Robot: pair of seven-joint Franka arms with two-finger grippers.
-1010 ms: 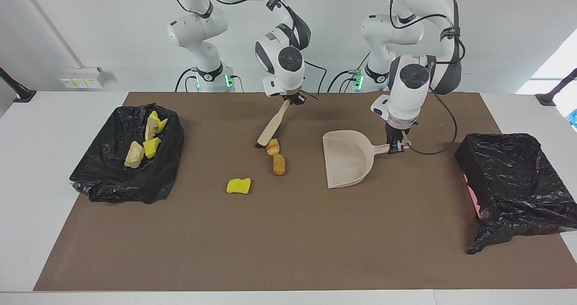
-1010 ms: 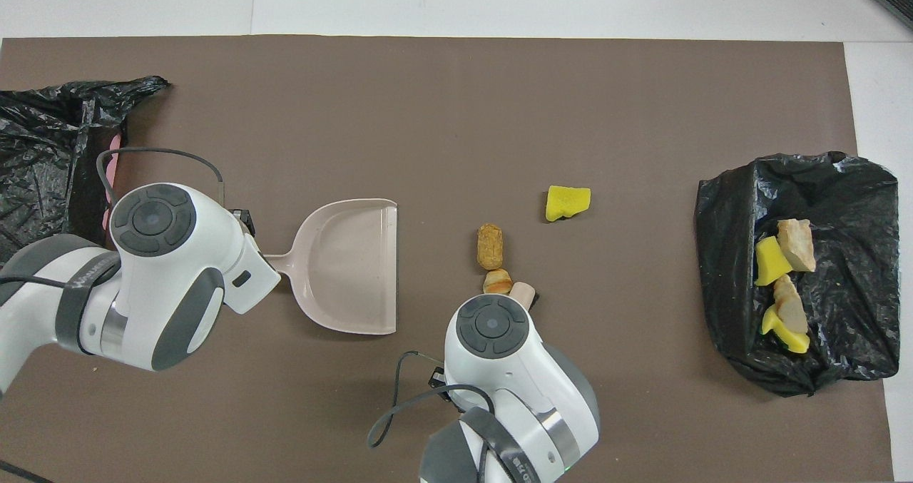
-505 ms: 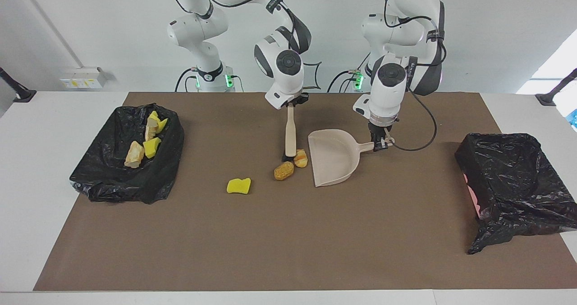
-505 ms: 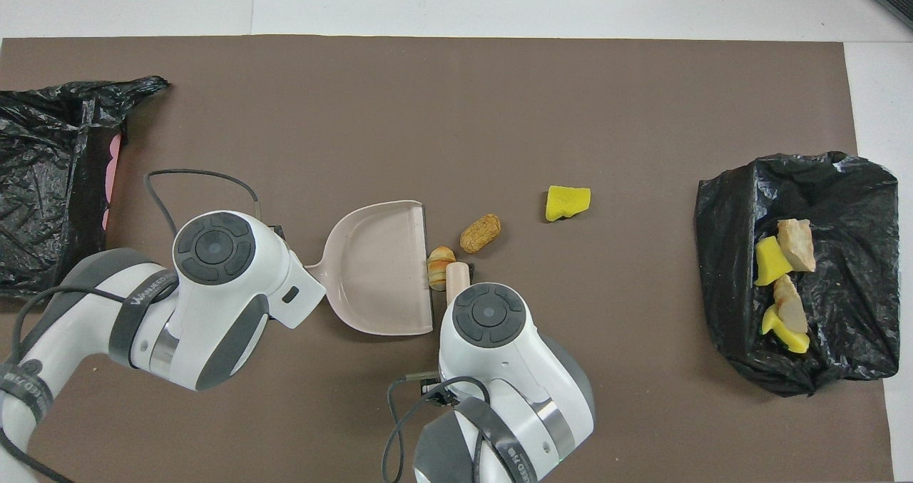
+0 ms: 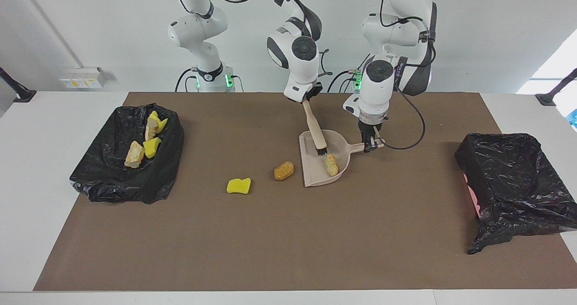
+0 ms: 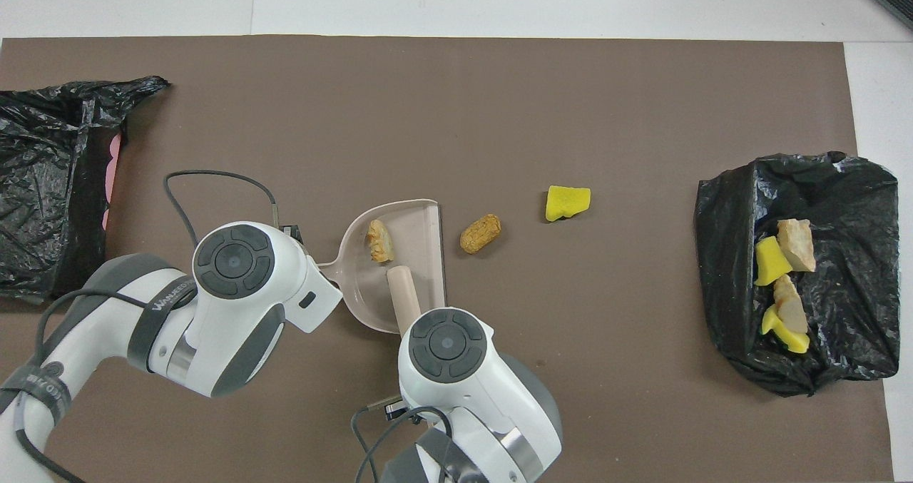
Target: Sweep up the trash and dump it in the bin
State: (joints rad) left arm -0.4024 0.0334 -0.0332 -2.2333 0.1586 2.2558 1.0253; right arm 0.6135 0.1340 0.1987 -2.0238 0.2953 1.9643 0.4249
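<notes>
Bread lump (image 5: 331, 165) in dustpan (image 5: 315, 176)

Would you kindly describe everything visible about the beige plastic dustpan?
The beige plastic dustpan is one smooth moulded piece: a shallow scoop with a raised curved back wall, a straight open lip and a short handle. It rests flat on the brown mat mid-table. The left gripper is shut on its handle. One tan bread-like scrap lies inside, and the dark bristles of the brush, held by the right gripper, reach into the scoop.
</notes>
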